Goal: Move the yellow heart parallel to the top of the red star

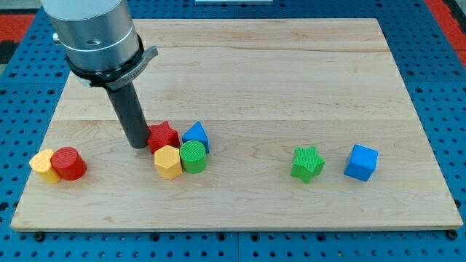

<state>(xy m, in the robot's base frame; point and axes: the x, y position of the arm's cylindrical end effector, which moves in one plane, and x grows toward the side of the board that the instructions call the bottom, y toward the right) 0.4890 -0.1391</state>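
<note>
The yellow heart (44, 165) lies near the board's left edge, touching a red cylinder (69, 163) on its right. The red star (163, 136) sits left of centre in a tight cluster with a blue triangular block (196, 135), a yellow hexagon (168, 161) and a green cylinder (194, 156). My tip (136, 145) stands on the board just left of the red star, touching or nearly touching it, well to the right of the yellow heart.
A green star (307, 163) and a blue cube (361, 161) lie toward the view's right. The wooden board (291, 73) rests on a blue perforated table. The arm's grey body fills the view's top left.
</note>
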